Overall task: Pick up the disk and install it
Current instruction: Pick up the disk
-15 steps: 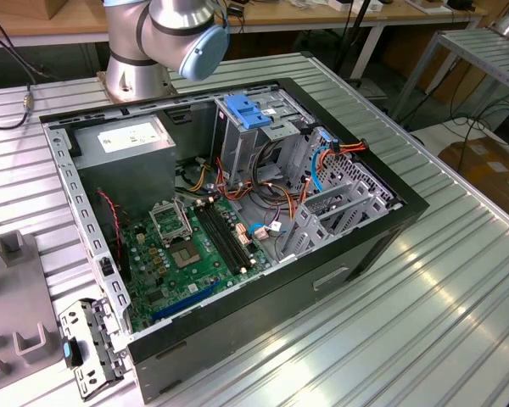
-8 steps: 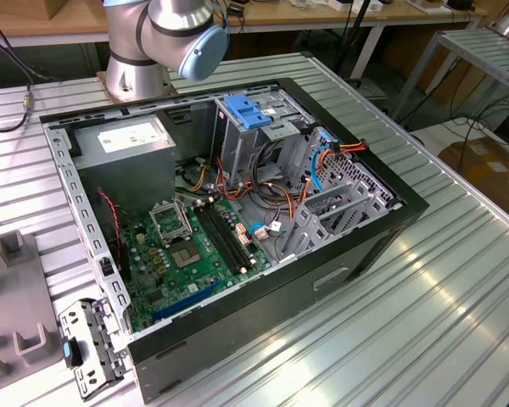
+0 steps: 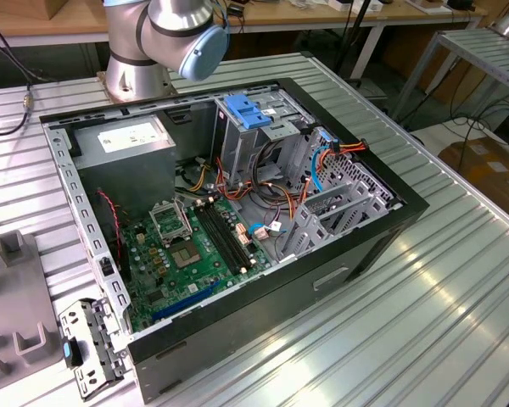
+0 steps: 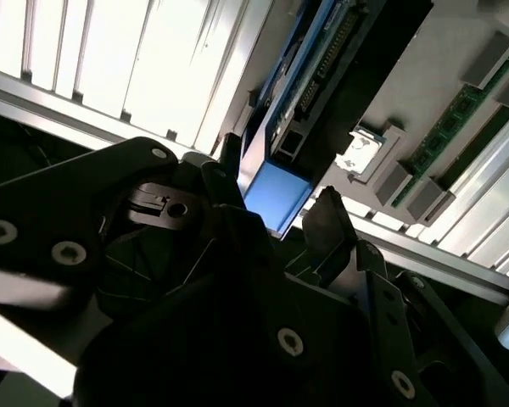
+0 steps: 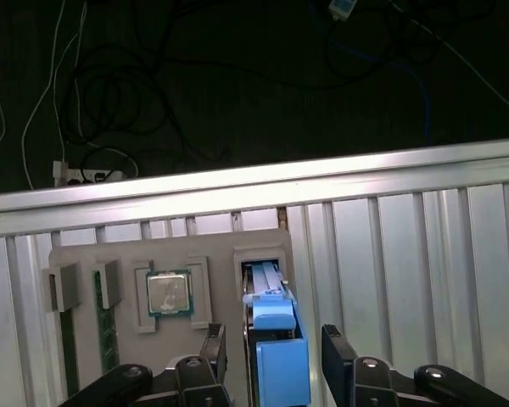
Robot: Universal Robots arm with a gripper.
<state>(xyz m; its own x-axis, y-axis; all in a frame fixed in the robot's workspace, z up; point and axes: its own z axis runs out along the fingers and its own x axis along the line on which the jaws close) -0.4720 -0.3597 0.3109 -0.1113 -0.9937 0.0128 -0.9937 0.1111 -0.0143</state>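
Observation:
The disk (image 5: 276, 339), a dark drive with bright blue carrier rails, stands on edge in a slot of a grey holder tray (image 5: 76, 254). My gripper (image 5: 276, 360) is open and straddles it, one dark finger (image 5: 214, 349) on each side with small gaps to the blue rails. In the second wrist view the blue end of the disk (image 4: 276, 191) sits between the fingertips of the gripper (image 4: 278, 185). The open computer case (image 3: 390, 212) lies on the ribbed table in the exterior view, with a metal drive cage (image 3: 276, 140) toward its back.
The holder tray also carries a processor chip (image 5: 169, 293) and memory sticks (image 5: 108, 322). A light-blue latch piece (image 3: 246, 112) tops the drive cage; cables and a motherboard (image 3: 195, 246) fill the case. The arm's base (image 3: 136, 68) stands behind the case. The table edge rail (image 5: 254, 191) runs past the tray.

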